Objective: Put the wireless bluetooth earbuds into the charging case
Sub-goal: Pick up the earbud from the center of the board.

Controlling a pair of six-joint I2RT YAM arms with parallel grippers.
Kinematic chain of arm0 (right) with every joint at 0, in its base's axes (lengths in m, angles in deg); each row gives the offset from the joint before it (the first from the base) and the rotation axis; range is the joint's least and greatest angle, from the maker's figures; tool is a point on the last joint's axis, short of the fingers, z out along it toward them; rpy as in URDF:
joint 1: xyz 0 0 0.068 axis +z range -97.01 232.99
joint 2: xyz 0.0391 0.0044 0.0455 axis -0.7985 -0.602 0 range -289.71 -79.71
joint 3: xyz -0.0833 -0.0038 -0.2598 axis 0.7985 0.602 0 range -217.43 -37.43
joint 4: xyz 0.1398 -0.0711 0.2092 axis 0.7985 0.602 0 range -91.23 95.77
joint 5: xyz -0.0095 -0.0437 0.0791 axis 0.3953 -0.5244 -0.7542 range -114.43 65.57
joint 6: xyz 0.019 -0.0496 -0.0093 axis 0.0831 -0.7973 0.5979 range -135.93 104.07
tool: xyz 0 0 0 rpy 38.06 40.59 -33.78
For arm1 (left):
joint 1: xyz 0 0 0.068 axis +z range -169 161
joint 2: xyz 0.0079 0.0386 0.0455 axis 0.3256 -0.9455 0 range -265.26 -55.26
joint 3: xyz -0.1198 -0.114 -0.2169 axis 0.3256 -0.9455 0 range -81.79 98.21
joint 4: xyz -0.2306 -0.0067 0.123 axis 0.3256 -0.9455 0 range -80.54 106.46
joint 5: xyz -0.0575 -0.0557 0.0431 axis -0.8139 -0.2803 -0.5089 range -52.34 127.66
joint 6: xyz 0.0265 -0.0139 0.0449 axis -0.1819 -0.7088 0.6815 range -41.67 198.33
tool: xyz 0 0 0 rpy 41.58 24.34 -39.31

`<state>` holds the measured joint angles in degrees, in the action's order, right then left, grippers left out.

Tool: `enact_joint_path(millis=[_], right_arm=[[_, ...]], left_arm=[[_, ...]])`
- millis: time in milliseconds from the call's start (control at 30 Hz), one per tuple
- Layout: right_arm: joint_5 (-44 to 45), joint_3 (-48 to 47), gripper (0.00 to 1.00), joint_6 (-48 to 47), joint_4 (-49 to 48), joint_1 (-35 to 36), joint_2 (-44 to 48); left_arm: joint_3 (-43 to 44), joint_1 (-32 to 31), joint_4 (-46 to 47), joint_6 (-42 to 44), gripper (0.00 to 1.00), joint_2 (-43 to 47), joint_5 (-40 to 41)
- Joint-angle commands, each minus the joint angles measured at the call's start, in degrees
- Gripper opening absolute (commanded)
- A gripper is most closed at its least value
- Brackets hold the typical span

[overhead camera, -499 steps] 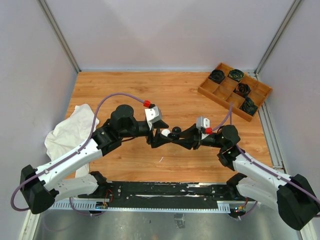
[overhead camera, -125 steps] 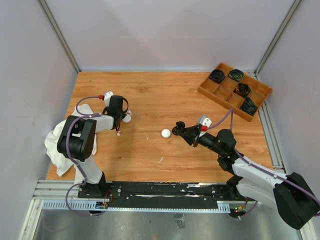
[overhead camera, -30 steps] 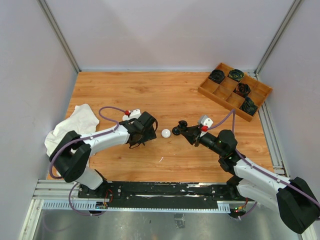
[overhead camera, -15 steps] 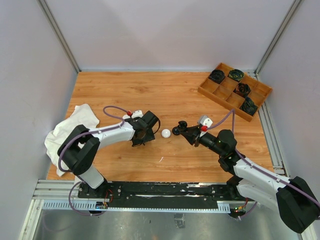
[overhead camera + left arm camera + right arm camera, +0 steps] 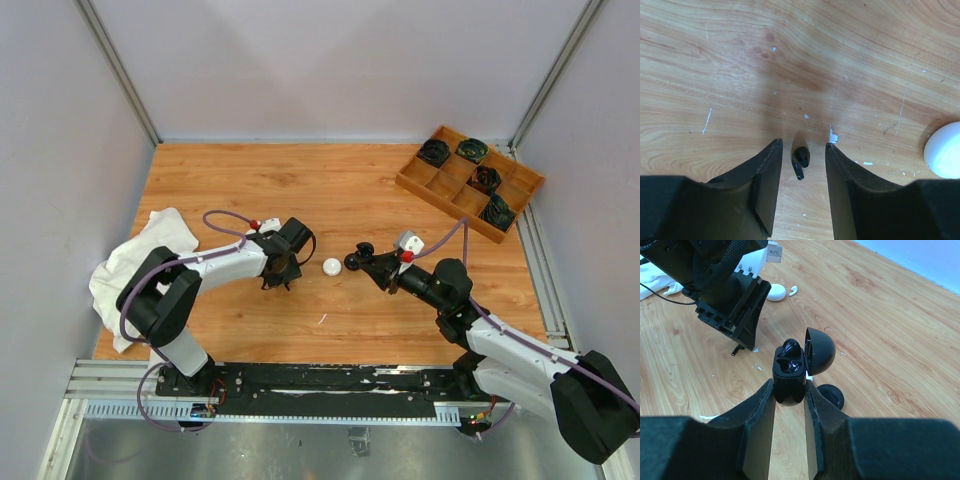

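The bench [image 5: 715,60] is wood-grained, smooth with a low sheen, scuffed and flecked with white. The black earbud [image 5: 800,161] on it looks like glossy plastic, though it is too small to be sure. The fingers [image 5: 762,190] of the left hand [image 5: 803,144] are matt black plastic. The charging case [image 5: 789,374] in the right hand [image 5: 789,388] is shiny black plastic, its domed lid [image 5: 820,351] mirror-smooth. The white case [image 5: 943,150] is smooth satin plastic. The cloth [image 5: 135,262] is crumpled white fabric; the tray [image 5: 440,205], bare matt wood.

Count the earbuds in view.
3: one black earbud within the left gripper, a second black earbud seemingly seated in the open black case in the right gripper, a white earbud beside the white case. Others may be hidden.
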<state>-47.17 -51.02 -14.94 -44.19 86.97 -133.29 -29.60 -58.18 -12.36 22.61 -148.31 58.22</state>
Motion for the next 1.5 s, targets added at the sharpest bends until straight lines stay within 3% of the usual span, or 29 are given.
enact_joint_path(millis=[0,167,867,1033,1267,1467], right_arm=[[-0.5,-1.0,0.02,-0.8,-1.4,0.6,-0.2],[-0.5,-0.9,0.02,-0.8,-1.5,0.6,-0.1],[-0.4,-0.9,0.02,-1.0,-1.0,0.6,0.7],[-0.4,-0.9,0.02,-1.0,-1.0,0.6,0.8],[-0.3,-0.9,0.02,-1.1,-0.7,0.6,1.1],[-1.1,-0.9,0.02,-0.6,-1.5,0.6,0.6]], left_arm=[[0.7,0.2,-0.5,0.3,0.44,-1.0,0.2],[0.9,0.2,-1.0,0.8,0.35,-1.8,-0.2],[3.4,-2.5,-6.2,3.1,0.29,-4.7,-0.6],[3.6,-3.0,-6.5,3.2,0.21,-4.7,-0.5],[4.9,-4.9,-8.3,2.5,0.14,-2.3,4.0],[6.7,-8.3,-8.3,2.7,0.16,1.1,10.3]])
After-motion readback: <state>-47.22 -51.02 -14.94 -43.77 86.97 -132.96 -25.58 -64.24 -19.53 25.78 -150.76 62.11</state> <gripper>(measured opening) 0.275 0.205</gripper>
